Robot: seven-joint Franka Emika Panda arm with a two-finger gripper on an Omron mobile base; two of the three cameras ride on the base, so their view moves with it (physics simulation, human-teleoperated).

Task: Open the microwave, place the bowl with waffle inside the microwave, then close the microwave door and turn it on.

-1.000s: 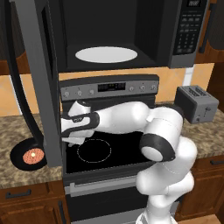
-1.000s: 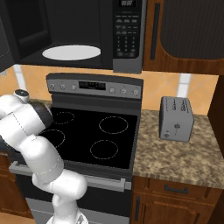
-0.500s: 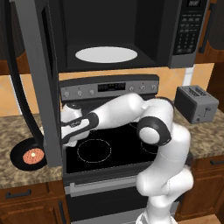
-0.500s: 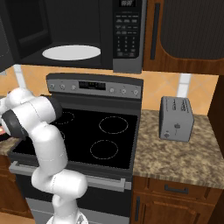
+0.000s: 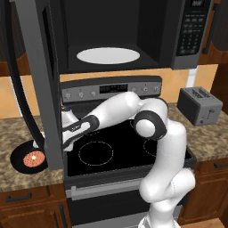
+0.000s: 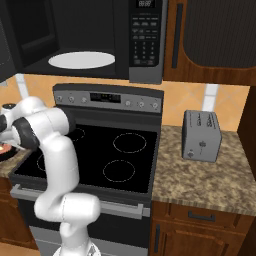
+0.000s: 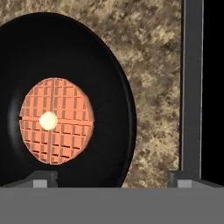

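Bowl (image 7: 65, 109), black, shallow, round: sits on the speckled granite counter (image 7: 157, 57) to the left of the stove (image 5: 129, 151). In my hand view it lies ahead of my gripper (image 7: 111, 178) and off toward one side, its rim passing between my two fingertips (image 7: 43, 178). One fingertip stands over the bowl's edge, the other over the grey strip at the stove's border. No contact with the bowl that I can see.

Waffle (image 7: 57, 120), orange-pink disc with grid marks and a pale spot near its middle: lies flat in the bowl's centre. From the left base view, bowl and waffle (image 5: 34, 158) show on the counter just beyond the lower edge of the swung-out door.

Gripper, mine: jaws spread wide, nothing between them, hovering above the counter near the bowl. In the left base view my hand end is hidden behind the door.

Microwave (image 5: 133, 35): mounted above the stove, cavity exposed, white turntable plate (image 5: 108, 55) bare inside. Keypad strip (image 5: 192, 31) on its right.

Microwave door (image 5: 42, 84): swung fully out to the left, edge-on to the left base camera, standing between that camera and my hand.

Arm (image 5: 151, 129), mine: reaches from the base leftward across the stove top toward the bowl.

Toaster (image 6: 201, 135), grey: on the counter right of the stove, well apart from my hand.
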